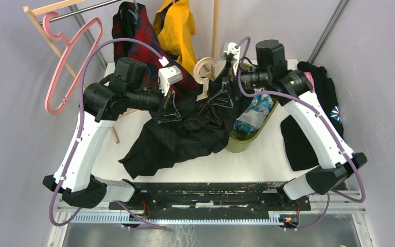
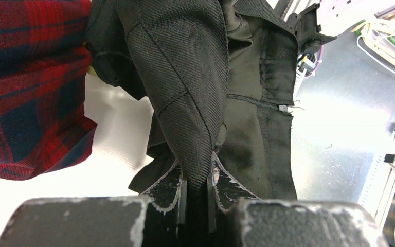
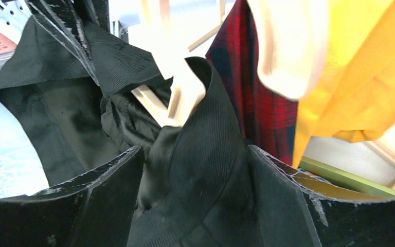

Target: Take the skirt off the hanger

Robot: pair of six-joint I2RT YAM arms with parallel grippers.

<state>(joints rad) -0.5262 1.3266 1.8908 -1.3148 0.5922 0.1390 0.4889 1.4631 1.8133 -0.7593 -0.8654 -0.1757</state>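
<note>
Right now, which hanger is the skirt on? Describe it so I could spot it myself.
Find the white table, then the black skirt held up above its middle. At the skirt's far edge a pale wooden hanger with a rounded hook sticks out of the cloth. Unlike the pink hanger hanging bare from the rail at far left, it is cream-coloured and tangled in black fabric.

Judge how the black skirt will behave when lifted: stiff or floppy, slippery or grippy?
Probably floppy: the skirt sags in loose folds above the table. Likely not slippery: the left gripper pinches a fold of coarse twill. It may snag on the wooden hanger tucked inside it.
</note>
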